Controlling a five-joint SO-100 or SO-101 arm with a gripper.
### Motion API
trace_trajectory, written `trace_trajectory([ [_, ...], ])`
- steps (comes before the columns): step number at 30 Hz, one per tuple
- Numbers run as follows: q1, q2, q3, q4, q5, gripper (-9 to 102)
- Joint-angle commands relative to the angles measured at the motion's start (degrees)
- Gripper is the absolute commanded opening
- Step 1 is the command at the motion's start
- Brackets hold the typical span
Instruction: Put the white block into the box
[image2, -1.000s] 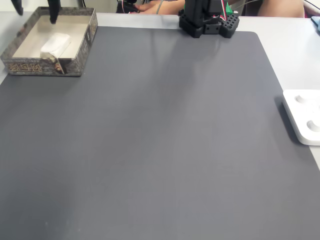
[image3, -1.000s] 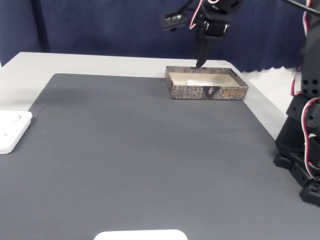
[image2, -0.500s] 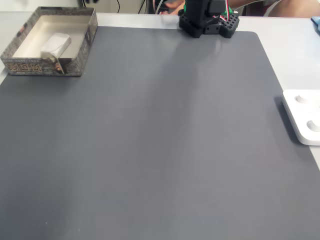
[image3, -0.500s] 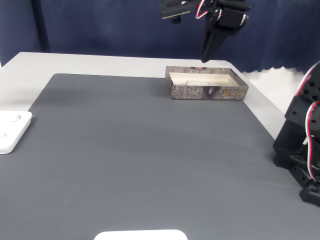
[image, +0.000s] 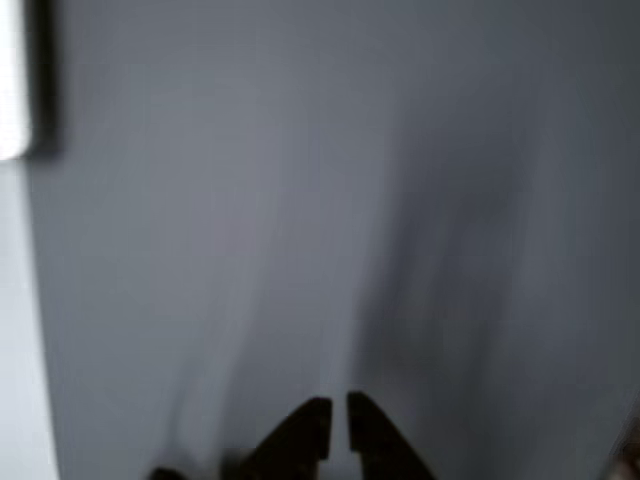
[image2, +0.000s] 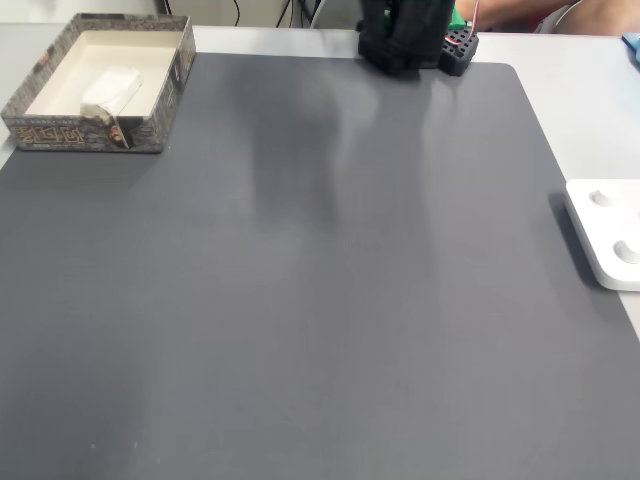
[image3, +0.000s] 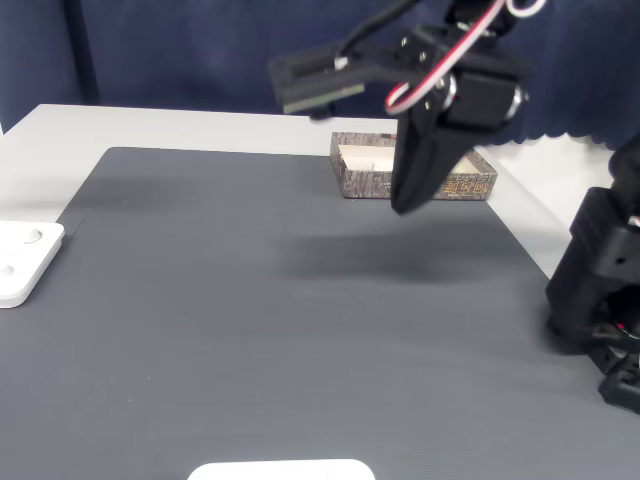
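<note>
white block (image2: 110, 90), patterned brown box (image2: 160, 128) with cream inside, dark grey mat (image2: 320, 300)

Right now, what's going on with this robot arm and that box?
The white block lies inside the box at the far corner of the grey mat. The gripper holds nothing and hangs above the mat, apart from the box; its jaws look nearly closed. A white knobbed panel sits at the mat's edge, untouched. The job looks done.
</note>
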Motion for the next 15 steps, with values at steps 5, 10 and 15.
trace_trajectory([
  [5,-12.7,12.3,10.0,-6.2,-9.0,-2],
  [10,-14.9,26.3,22.4,-14.8,-10.9,-2],
  [15,-14.8,40.8,33.6,-17.9,-12.6,-2],
])
